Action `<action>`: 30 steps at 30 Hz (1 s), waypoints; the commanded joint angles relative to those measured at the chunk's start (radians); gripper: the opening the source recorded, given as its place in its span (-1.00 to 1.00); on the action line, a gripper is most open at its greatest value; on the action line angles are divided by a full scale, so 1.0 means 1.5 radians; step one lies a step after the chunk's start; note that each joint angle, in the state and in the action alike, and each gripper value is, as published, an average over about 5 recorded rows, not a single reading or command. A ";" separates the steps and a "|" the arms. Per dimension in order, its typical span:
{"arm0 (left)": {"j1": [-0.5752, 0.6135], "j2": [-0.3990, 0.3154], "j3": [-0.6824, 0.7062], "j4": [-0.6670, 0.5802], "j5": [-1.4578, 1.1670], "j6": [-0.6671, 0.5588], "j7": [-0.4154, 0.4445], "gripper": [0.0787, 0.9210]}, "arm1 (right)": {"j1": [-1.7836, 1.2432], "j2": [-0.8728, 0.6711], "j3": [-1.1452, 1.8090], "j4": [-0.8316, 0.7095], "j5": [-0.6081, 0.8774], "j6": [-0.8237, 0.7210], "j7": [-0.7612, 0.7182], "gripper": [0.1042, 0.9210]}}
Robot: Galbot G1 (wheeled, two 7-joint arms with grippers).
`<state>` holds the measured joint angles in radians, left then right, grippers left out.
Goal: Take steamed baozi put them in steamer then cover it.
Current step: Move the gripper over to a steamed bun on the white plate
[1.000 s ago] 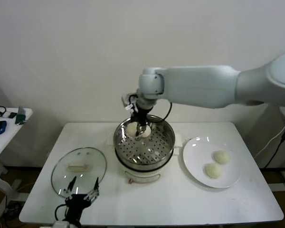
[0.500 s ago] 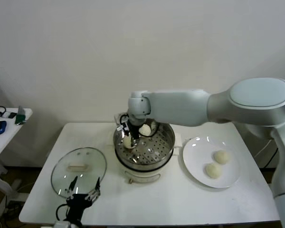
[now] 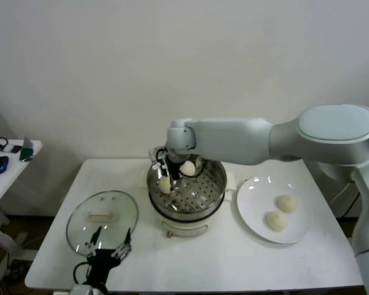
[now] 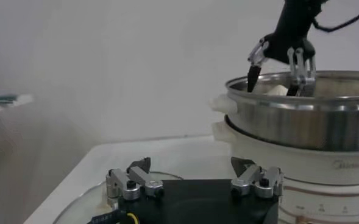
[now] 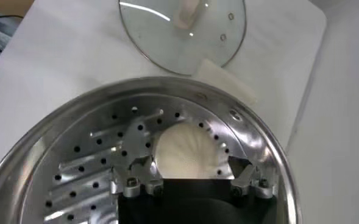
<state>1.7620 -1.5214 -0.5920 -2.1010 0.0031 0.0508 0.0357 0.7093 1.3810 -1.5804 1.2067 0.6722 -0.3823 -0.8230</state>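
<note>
Plain white wall behind, white rectangular bench (image 3: 246, 264) filling the lower half of the head view. At frame centre, round shiny steel steamer (image 3: 187, 187) on its white electric base, perforated tray exposed, no lid on.

Roughly half done, by the look of it: two small cream-white dough buns (image 3: 187, 167) at the upper-left of the tray, two more (image 3: 286, 203) on the flat white plate (image 3: 252, 215) at centre right. Round clear glass cover (image 3: 102, 214) with cream bar handle flat on the bench at lower left, not yet placed.

Right gripper (image 3: 170, 174) low inside the pot's upper-left rim, jaws spread wide on either side of one bun (image 5: 188, 149) resting on the tray; gripping nothing, so far as can be judged. Seen from the left wrist, fingers (image 4: 298, 64) dipping just past the steel rim (image 4: 301, 85).

Left gripper (image 3: 106, 252) parked at the bottom left of the head view, near the lower edge of the cover, jaws open and empty.

Room for moving: tight at the pot wall beside the right gripper, so a straight lift probably safest before any swing toward the plate. Lower-right half of the tray bare for the remaining buns. Plate close to the bench's right edge; cover near the left and front edges.
</note>
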 commanded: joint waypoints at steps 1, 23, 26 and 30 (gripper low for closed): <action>-0.002 -0.002 0.004 -0.004 0.003 0.003 0.001 0.77 | 0.174 -0.191 -0.087 0.103 0.054 0.062 -0.083 0.76; -0.007 -0.016 0.003 -0.002 0.010 0.002 0.001 0.77 | -0.148 -0.597 -0.013 0.160 -0.267 0.071 -0.060 0.76; -0.002 -0.019 0.003 -0.003 0.013 0.001 0.000 0.77 | -0.193 -0.583 0.024 0.147 -0.286 0.069 -0.059 0.76; 0.004 -0.022 0.003 -0.004 0.015 -0.003 -0.001 0.77 | -0.223 -0.561 0.047 0.123 -0.309 0.065 -0.051 0.76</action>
<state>1.7601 -1.5506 -0.5879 -2.1060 0.0213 0.0515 0.0353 0.6020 0.6129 -1.6517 1.4379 0.3493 -0.2877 -0.9094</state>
